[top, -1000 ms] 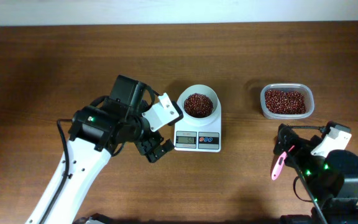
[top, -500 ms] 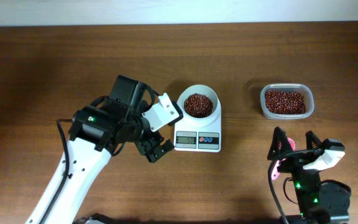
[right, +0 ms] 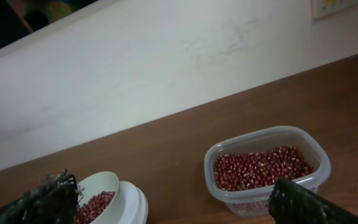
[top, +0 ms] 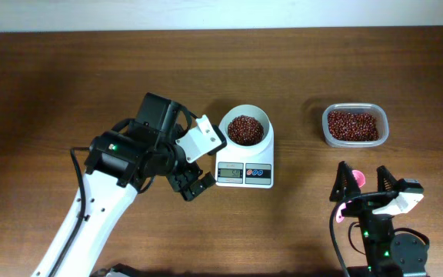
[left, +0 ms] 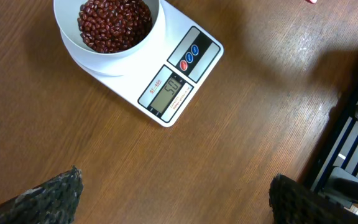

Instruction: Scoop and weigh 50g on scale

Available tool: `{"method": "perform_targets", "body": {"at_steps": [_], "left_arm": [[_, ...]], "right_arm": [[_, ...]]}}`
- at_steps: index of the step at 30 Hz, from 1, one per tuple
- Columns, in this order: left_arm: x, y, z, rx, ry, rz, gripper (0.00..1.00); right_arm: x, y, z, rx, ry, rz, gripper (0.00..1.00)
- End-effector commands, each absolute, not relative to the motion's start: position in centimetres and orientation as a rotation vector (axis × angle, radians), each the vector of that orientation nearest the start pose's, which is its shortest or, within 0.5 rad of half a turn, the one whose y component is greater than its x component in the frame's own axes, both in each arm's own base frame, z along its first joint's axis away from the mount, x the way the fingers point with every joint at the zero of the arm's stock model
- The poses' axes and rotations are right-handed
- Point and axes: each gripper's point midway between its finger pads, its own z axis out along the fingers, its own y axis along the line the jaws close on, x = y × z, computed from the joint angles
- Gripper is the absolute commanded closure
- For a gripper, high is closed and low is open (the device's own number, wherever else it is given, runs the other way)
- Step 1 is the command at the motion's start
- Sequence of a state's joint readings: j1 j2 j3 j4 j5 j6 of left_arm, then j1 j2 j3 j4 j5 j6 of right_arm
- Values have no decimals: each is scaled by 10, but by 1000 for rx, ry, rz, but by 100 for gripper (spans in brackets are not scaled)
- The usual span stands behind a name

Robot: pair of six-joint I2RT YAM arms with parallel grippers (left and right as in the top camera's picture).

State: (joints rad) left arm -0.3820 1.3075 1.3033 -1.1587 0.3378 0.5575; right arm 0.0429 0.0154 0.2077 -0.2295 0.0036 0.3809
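The white scale [top: 244, 171] stands mid-table, and its round bowl [top: 246, 128] holds red beans. In the left wrist view the scale [left: 180, 68] lies ahead of the fingers with its display lit. My left gripper [top: 193, 174] hangs open just left of the scale, with only bare wood between its fingers [left: 48, 196]. My right gripper [top: 364, 185] stands open near the front right, tilted up toward the wall and holding nothing. A pink scoop [top: 358, 178] lies on the table under it, partly covered by the arm.
A clear plastic tub [top: 354, 125] of red beans sits at the back right; it appears in the right wrist view as the tub [right: 266, 167] to the right of the bowl [right: 101, 193]. A pale wall runs along the table's far edge.
The right arm has tipped its open fingers up toward the wall, above the pink scoop. The left arm, scale and tub have not moved.
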Motion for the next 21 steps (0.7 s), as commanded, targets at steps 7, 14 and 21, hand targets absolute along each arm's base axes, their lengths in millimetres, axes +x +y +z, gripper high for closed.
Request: {"method": "perform_targets", "body": {"at_steps": [7, 14, 21], "left_arm": [[248, -162, 210, 1309, 2337, -421, 1], [248, -162, 210, 1309, 2337, -421, 1], [248, -162, 210, 1309, 2337, -421, 1]], "right_arm": [[234, 13, 221, 244, 1528, 336, 1], [244, 16, 209, 218, 1430, 359, 1], [245, 14, 196, 237, 1475, 342, 1]]}}
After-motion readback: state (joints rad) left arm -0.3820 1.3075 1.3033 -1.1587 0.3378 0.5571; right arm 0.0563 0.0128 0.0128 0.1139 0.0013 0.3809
